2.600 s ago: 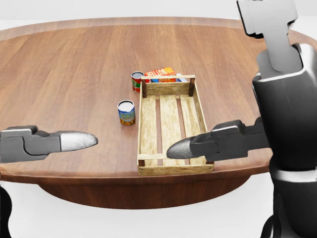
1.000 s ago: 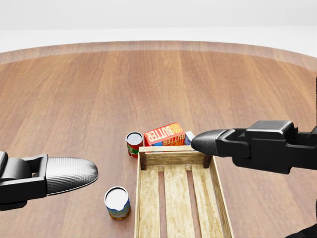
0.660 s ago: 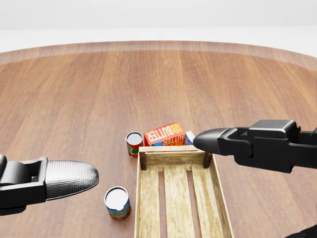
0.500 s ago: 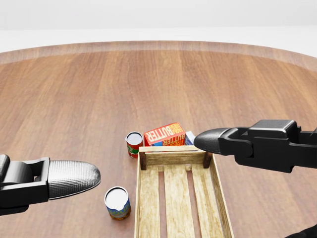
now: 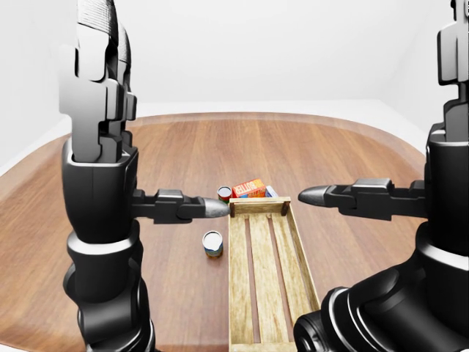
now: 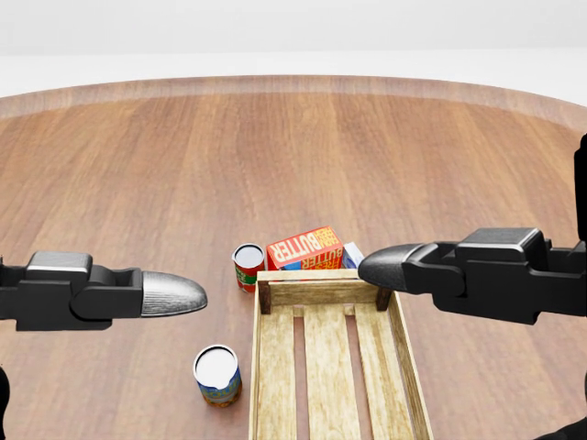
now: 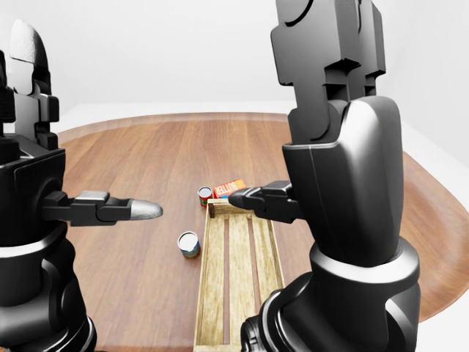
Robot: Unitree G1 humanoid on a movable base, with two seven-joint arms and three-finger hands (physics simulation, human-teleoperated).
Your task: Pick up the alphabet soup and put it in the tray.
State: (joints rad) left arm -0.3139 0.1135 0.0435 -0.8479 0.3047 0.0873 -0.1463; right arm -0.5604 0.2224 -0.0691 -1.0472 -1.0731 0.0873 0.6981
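Head view is showing two cans (image 6: 218,375) (image 6: 248,266) lying below and beyond the left hand (image 6: 170,293), beside the tray (image 6: 401,341), while both hands, right hand (image 6: 390,266) included, are hovering empty, fingers unreadable, risking grabbing the wrong can.

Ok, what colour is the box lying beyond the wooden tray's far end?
Orange-red butter box with yellow lettering, clearest in the head view.
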